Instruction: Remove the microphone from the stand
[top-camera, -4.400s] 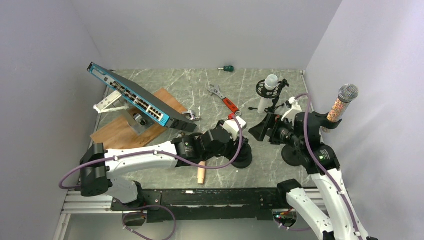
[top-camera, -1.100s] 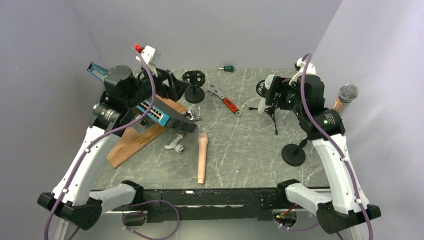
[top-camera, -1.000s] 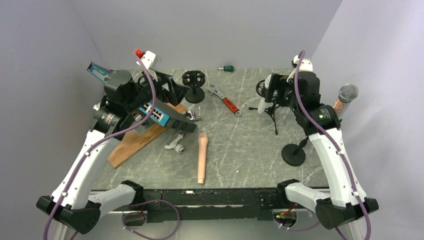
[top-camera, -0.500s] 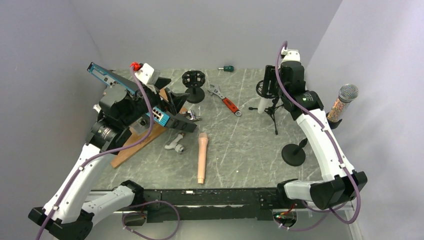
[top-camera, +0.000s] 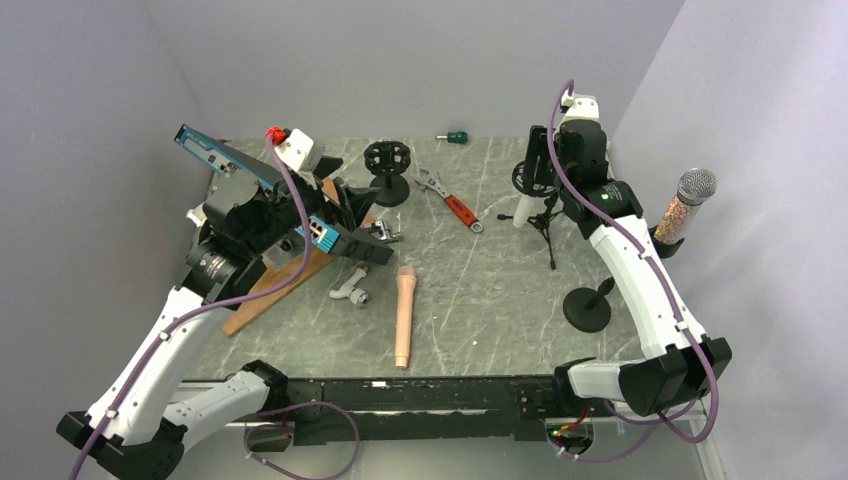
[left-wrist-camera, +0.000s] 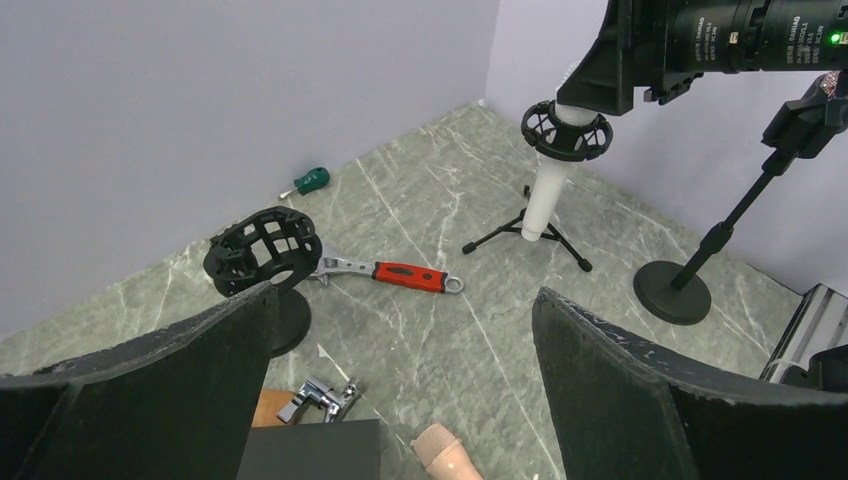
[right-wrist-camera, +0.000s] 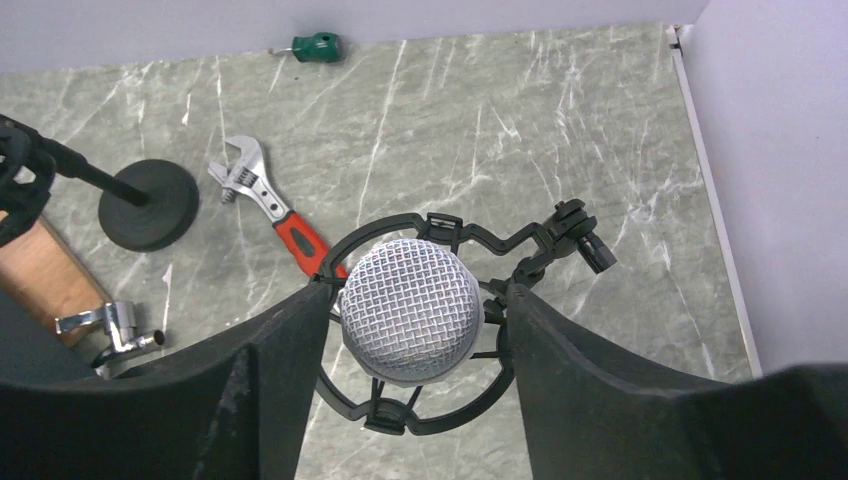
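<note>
The microphone (right-wrist-camera: 408, 305) stands upright in the black shock-mount ring (right-wrist-camera: 440, 225) of a small tripod stand (left-wrist-camera: 525, 235) at the far right of the desk (top-camera: 480, 290). Its silver mesh head pokes above the ring and its white barrel hangs below, down to the legs. The right gripper (right-wrist-camera: 414, 292) hovers directly over it with jaws part open, one to each side of the head, and nothing looks touched. The left gripper (left-wrist-camera: 405, 300) is wide open and holds nothing, well away over the left half of the desk. The barrel looks like a rigid, smooth tube, probably light to moderate in weight and a bit slick, while the mesh dome likely dents if squeezed hard. The best hold is therefore probably the solid collar just under the mesh, above the ring, with pads square on opposite sides. The ring seems to grip the barrel by friction, so the pull should run straight up along the barrel's axis. The tripod looks light and narrow-footed, and with nothing pinning it down it may well lift or tip with the microphone.
</note>
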